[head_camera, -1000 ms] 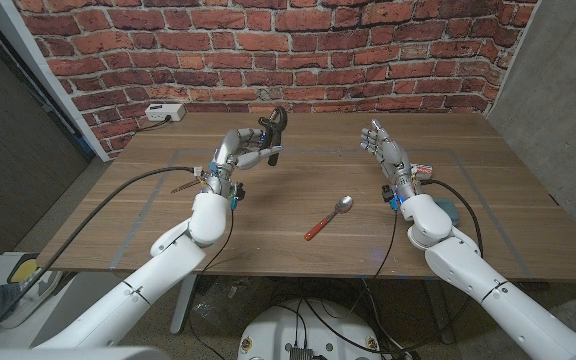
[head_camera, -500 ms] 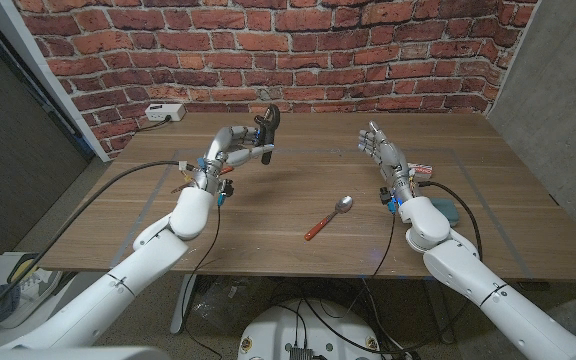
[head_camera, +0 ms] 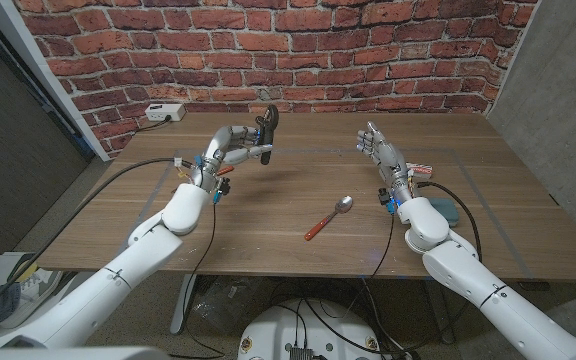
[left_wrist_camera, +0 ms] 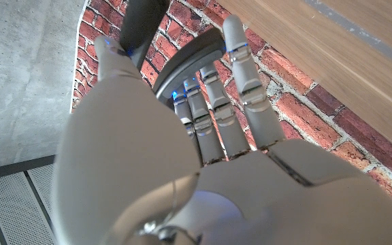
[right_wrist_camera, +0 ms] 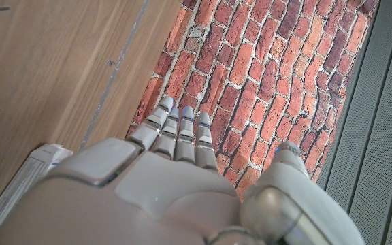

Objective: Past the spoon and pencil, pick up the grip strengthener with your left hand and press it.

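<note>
Holding the grip strengthener [head_camera: 266,128] aloft at 11 o'clock, our left hand [head_camera: 234,146] risks levering it out when we squeeze; right hand [head_camera: 379,148] empty, fingers apart.

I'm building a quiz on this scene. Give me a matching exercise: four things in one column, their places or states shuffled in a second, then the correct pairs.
Things:
1. strengthener
2. spoon
3. right hand
4. power strip

Places or states:
A. lying on the table's middle
B. held off the table by the left hand
C. at the table's far left corner, by the wall
D. raised, holding nothing, fingers apart

Pairs: 1-B, 2-A, 3-D, 4-C
</note>
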